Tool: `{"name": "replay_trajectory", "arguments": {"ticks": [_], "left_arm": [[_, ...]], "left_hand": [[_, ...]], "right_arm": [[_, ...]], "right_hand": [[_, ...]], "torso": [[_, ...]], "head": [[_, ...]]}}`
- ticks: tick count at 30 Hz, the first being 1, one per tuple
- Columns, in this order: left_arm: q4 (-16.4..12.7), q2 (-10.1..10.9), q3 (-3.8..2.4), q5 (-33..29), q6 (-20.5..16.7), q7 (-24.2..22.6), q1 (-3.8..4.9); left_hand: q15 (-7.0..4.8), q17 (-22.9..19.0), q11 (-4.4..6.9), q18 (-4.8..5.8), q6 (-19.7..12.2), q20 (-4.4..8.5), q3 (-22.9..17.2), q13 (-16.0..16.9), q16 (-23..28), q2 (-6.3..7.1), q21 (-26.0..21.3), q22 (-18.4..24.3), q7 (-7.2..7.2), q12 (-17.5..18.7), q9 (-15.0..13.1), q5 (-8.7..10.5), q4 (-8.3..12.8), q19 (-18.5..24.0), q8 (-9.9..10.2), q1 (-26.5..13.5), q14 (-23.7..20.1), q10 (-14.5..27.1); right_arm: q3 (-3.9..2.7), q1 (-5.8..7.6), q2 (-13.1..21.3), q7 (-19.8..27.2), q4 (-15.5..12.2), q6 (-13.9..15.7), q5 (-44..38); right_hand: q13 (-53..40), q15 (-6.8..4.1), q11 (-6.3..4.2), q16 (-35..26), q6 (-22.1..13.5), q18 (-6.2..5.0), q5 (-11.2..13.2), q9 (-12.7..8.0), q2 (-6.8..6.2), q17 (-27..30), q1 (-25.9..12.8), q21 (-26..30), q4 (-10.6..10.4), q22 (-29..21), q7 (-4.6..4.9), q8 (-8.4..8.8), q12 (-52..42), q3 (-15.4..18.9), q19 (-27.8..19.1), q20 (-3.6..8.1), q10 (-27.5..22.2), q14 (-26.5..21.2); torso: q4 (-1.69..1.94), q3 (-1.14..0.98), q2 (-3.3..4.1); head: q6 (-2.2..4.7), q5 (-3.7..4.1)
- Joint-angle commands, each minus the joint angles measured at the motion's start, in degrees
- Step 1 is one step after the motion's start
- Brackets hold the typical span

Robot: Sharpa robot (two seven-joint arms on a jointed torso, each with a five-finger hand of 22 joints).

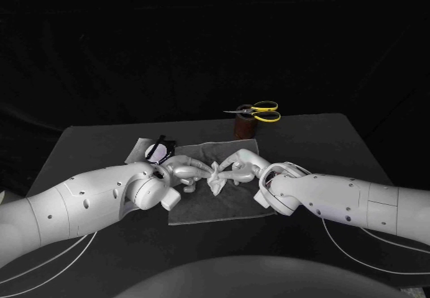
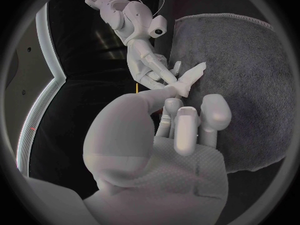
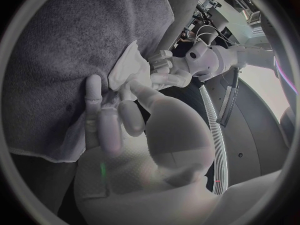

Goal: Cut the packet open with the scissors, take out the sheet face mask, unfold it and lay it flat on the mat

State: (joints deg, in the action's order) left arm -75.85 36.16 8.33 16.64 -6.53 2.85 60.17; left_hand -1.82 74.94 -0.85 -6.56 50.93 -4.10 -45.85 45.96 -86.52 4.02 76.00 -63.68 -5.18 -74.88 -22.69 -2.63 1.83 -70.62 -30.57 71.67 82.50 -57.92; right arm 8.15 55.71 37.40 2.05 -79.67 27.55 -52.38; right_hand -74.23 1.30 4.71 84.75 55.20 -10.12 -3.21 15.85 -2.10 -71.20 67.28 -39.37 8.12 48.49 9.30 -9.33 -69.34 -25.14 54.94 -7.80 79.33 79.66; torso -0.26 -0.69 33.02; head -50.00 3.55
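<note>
Hands meet over the middle of the grey mat [image 1: 215, 208]: the left hand [image 1: 186, 172] pinches one side of the small, crumpled white face mask [image 1: 218, 174], which hangs between them; the right hand's fingers are still part open at its other side. The mat lies on the black desk [image 1: 322, 143]. A white packet [image 1: 141, 149] lies at the mat's far left corner, and the yellow scissors [image 1: 260, 112] sit on a brown stand [image 1: 243, 128] just behind the mat.

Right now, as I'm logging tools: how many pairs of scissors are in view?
1: the yellow-handled scissors rest on the brown holder, beyond the mat's far edge.
</note>
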Motion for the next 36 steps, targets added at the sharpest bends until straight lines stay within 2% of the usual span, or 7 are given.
{"name": "replay_trajectory", "arguments": {"ticks": [1,11,19,27,30,34,36], "left_arm": [[-0.1,0.0,-0.04,0.6,0.9,-0.3,0.04],[-0.2,0.1,-0.02,0.9,1.3,-0.1,0.04],[-0.3,0.1,-0.01,1.1,1.9,-0.1,0.04],[-0.6,0.2,0.0,1.5,2.3,0.0,0.04],[-0.6,0.2,0.01,1.6,2.3,0.0,0.04],[-0.6,0.2,0.01,1.7,2.3,0.1,0.04],[-0.6,0.2,0.01,1.7,2.2,0.1,0.04]], "left_hand": [[-0.35,0.5,0.0,0.45,0.2,0.15,-0.3,0.2,-0.2,0.01,0.2,-0.1,-0.35,-0.3,-7.6,-0.12,0.0,0.2,-0.2,-0.7,-0.1,0.1],[-0.35,0.5,-0.01,0.45,0.1,0.17,-0.4,0.4,-0.3,-0.22,0.2,-0.1,-0.35,-0.5,-7.9,-0.11,0.1,0.3,-0.4,-0.9,-0.1,0.2],[-0.36,0.6,0.01,0.44,0.0,0.19,-0.5,0.6,-0.3,-0.35,0.2,-0.1,-0.32,-0.7,-8.1,-0.11,0.2,0.3,-0.6,-1.1,-0.1,0.3],[-0.36,0.6,0.02,0.44,-0.1,0.2,-0.5,0.8,-0.3,-0.4,0.2,-0.1,-0.3,-0.8,-8.3,-0.12,0.3,0.3,-0.7,-1.1,-0.1,0.3],[-0.36,0.6,0.02,0.44,-0.1,0.2,-0.5,0.8,-0.3,-0.4,0.2,-0.1,-0.3,-0.8,-8.3,-0.12,0.3,0.3,-0.7,-1.1,-0.1,0.3],[-0.37,0.6,0.03,0.45,-0.1,0.2,-0.5,1.0,-0.3,-0.44,0.3,-0.1,-0.29,-0.9,-8.4,-0.12,0.3,0.3,-0.8,-1.2,-0.1,0.3],[-0.37,0.6,0.03,0.45,-0.1,0.2,-0.5,1.0,-0.3,-0.44,0.3,-0.1,-0.29,-0.9,-8.4,-0.12,0.3,0.3,-0.8,-1.2,-0.1,0.3]], "right_arm": [[0.08,-0.17,0.1,2.3,-0.1,-1.9,5.2],[0.06,-0.15,-0.1,2.4,0.6,-3.6,12.7],[0.04,-0.03,-0.9,0.9,2.3,-6.8,13.6],[0.0,0.22,-1.5,-0.3,3.2,-7.7,12.6],[-0.02,0.34,-1.7,-0.4,3.2,-8.0,12.0],[-0.05,0.52,-1.7,-0.4,2.9,-8.7,11.3],[-0.05,0.56,-1.7,-0.3,2.9,-8.9,11.1]], "right_hand": [[-0.1,-0.04,-0.23,0.4,0.6,-0.35,0.3,0.1,0.78,-0.3,0.0,-0.2,-0.4,0.1,-0.06,-0.42,-0.5,0.0,0.3,0.13,0.3,0.6],[-0.4,-0.19,-0.36,0.6,1.0,-0.32,0.5,0.0,0.56,-0.8,-0.8,-0.2,-1.1,0.2,-0.2,-0.51,-1.0,0.9,0.4,0.31,0.5,0.8],[-0.9,0.44,0.45,0.9,-2.3,-0.14,0.4,-0.9,-1.01,-1.0,-2.5,0.2,-2.8,0.2,0.72,1.41,-1.9,3.9,0.3,0.02,0.6,0.7],[-4.6,0.67,0.68,2.2,-2.0,-0.25,0.5,-0.8,0.1,-4.3,-1.0,-0.2,-3.2,0.6,0.89,1.25,-7.1,5.0,1.0,-0.26,3.1,2.6],[-6.4,0.44,0.41,2.8,-0.7,-0.34,0.4,-0.6,0.64,-6.1,-0.5,-0.7,-3.3,0.9,0.53,0.61,-9.5,5.2,1.7,-0.14,4.4,3.7],[-11.7,-0.85,-1.2,4.1,3.7,-0.47,0.5,0.1,2.37,-11.7,0.6,-2.1,-3.6,1.8,-1.39,-1.52,-16.0,4.9,3.2,0.84,8.1,6.9],[-12.8,-1.25,-1.69,4.4,4.8,-0.49,0.4,0.4,2.93,-13.2,0.9,-2.5,-3.6,2.1,-1.97,-2.14,-17.3,4.7,3.6,1.17,8.9,7.7]], "torso": [[-0.02,0.02,-0.01],[0.03,0.04,-0.03],[0.07,0.06,0.01],[0.0,0.04,0.01],[0.04,0.04,0.0],[0.03,0.06,-0.01],[0.02,0.06,-0.01]], "head": [[0.0,-0.02],[0.0,0.02],[0.0,0.06],[0.0,-0.08],[0.0,-0.12],[0.0,-0.16],[0.0,-0.14]]}}
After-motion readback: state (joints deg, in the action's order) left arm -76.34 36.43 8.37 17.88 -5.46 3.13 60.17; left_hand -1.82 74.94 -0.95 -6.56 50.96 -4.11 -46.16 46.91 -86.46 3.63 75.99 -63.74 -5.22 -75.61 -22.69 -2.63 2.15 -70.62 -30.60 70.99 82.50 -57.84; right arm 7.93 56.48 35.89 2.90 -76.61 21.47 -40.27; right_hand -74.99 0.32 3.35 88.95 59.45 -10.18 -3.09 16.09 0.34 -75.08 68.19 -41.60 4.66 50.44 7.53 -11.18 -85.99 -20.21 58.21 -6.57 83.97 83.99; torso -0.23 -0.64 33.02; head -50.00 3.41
